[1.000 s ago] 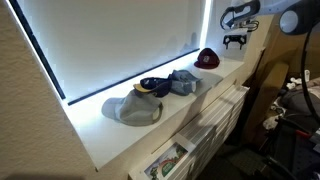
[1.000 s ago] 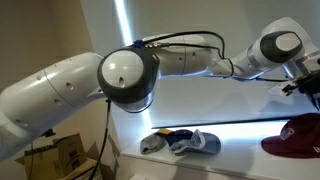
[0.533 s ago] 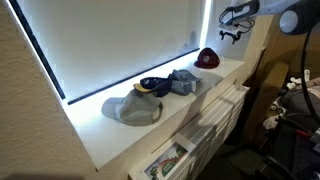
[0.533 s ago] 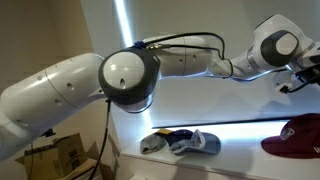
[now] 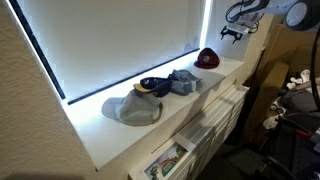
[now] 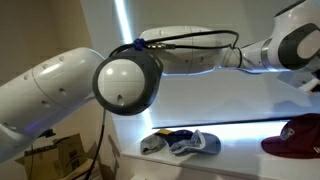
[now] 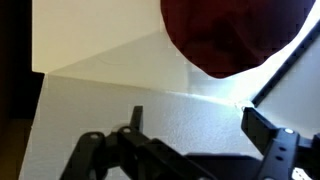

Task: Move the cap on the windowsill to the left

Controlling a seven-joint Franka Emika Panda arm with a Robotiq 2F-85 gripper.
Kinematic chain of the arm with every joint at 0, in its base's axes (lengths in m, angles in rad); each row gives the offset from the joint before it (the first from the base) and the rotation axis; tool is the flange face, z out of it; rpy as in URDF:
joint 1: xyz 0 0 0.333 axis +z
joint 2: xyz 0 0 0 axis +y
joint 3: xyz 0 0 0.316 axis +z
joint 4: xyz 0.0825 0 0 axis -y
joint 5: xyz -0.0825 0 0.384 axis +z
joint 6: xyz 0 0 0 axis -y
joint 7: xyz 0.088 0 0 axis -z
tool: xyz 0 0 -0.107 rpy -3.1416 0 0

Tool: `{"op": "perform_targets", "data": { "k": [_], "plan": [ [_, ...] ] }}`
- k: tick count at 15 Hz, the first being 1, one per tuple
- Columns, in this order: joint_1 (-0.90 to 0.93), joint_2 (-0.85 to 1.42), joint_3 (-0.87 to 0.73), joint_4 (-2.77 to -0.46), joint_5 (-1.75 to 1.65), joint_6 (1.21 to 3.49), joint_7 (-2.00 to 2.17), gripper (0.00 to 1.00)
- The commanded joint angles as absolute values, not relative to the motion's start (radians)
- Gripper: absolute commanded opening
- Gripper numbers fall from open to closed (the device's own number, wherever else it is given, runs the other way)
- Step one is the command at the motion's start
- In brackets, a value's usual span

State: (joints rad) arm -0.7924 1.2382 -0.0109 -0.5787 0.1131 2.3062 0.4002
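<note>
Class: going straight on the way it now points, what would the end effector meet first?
Probably the bare white windowsill, just beside the maroon cap; the end effector hangs open above it, though depth is unclear.

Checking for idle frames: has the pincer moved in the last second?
Yes. The pincer has risen, farther above the maroon cap on the windowsill.

From far off, an exterior view looks along the windowsill (image 5: pixel 95 140) to the cap (image 5: pixel 207 58). An exterior view peers close past my arm (image 6: pixel 120 85) at the cap (image 6: pixel 298 138). My wrist view faces the cap (image 7: pixel 235 35) closely.
</note>
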Motion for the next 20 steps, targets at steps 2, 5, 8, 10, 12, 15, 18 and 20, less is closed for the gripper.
{"op": "perform_targets", "data": {
  "k": [2, 5, 8, 10, 12, 15, 18, 20],
  "plan": [
    [-0.826, 1.237, 0.033, -0.584, 0.129, 2.281, 0.278, 1.0],
    [-0.842, 1.235, 0.05, -0.585, 0.135, 2.247, 0.234, 1.0],
    [-0.802, 1.233, 0.034, -0.577, 0.093, 2.175, 0.2, 1.0],
    [-0.736, 1.24, -0.022, -0.575, 0.011, 2.16, 0.243, 1.0],
    [-0.639, 1.3, -0.103, -0.466, -0.016, 2.088, 0.272, 1.0],
    [-0.531, 1.328, -0.178, -0.417, -0.071, 1.99, 0.278, 1.0],
    [-0.52, 1.352, -0.174, -0.374, -0.045, 1.977, 0.289, 1.0],
    [-0.517, 1.356, -0.181, -0.369, -0.05, 1.975, 0.29, 1.0]
  ]
}}
